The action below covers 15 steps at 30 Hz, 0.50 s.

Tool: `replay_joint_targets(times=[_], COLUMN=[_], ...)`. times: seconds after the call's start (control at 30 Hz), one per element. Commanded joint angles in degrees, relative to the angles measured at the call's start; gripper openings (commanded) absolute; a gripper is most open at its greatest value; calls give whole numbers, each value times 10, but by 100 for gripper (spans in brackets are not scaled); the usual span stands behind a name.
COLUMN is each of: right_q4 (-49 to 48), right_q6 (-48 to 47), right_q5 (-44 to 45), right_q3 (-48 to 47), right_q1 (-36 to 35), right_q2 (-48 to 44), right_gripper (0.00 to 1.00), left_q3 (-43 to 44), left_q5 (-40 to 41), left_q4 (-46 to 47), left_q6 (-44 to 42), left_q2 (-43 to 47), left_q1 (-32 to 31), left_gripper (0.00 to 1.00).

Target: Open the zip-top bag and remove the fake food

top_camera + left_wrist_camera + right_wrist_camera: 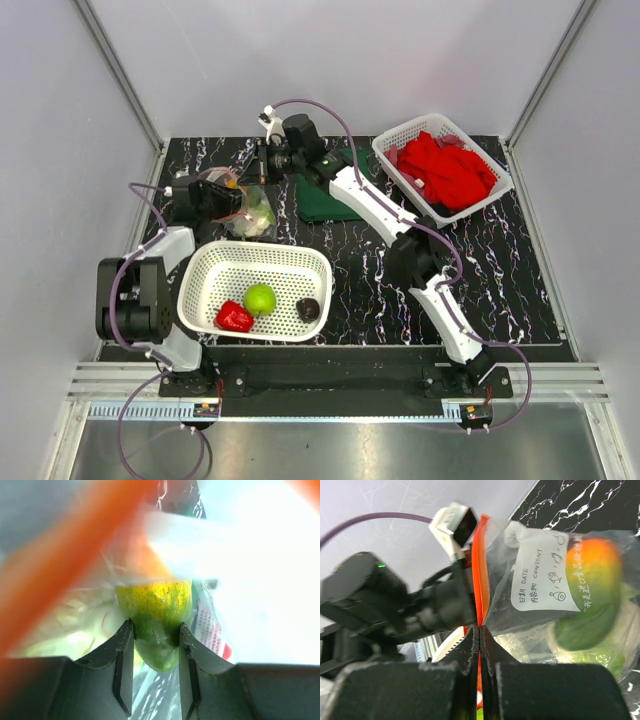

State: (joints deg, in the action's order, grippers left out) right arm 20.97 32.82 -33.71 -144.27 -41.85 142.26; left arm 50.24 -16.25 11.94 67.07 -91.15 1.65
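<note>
The zip-top bag [252,212] lies at the back left, its mouth facing my left gripper [232,200]. That gripper [156,634] reaches inside the bag and its fingers [122,650] press both sides of the orange-green mango [157,612]. White-green cauliflower [75,630] lies beside it in the bag. My right gripper [480,630] is shut on the bag's red-orange zip strip [480,570], holding that edge up; the white label [545,570] and mango [592,590] show through the plastic. A red pepper [234,317], green apple [260,298] and small dark piece [309,309] lie in the near white basket [200,270].
A folded green cloth [325,205] lies under the right forearm, just right of the bag. A second white basket [395,150] with red cloths [445,170] stands at the back right. Grey walls enclose the black marbled table [500,270].
</note>
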Motion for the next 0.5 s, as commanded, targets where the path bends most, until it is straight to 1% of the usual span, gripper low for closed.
replay_joint_targets(times=[0.0, 0.13, 0.2, 0.37, 0.43, 0.47], right_q4=[6, 31, 35, 44, 46, 48], right_q6=[-43, -83, -102, -138, -146, -151], right_q5=[17, 44, 49, 51, 52, 55], right_q3=[8, 15, 15, 21, 29, 34], right_q1=[7, 7, 7, 8, 8, 7], right_q2=[-59, -67, -69, -73, -80, -82], right_gripper=[0, 0, 0, 0, 0, 0], left_q3=[-11, -8, -8, 6, 9, 13], left_q5=[17, 22, 14, 40, 33, 17], left_q4=[-36, -85, -105, -182, -198, -206], left_q6=[-77, -121, -125, -155, -163, -165], left_q2=[89, 141, 162, 242, 271, 277], left_q1=[8, 10, 10, 11, 12, 13], left_gripper=[0, 0, 0, 0, 0, 0])
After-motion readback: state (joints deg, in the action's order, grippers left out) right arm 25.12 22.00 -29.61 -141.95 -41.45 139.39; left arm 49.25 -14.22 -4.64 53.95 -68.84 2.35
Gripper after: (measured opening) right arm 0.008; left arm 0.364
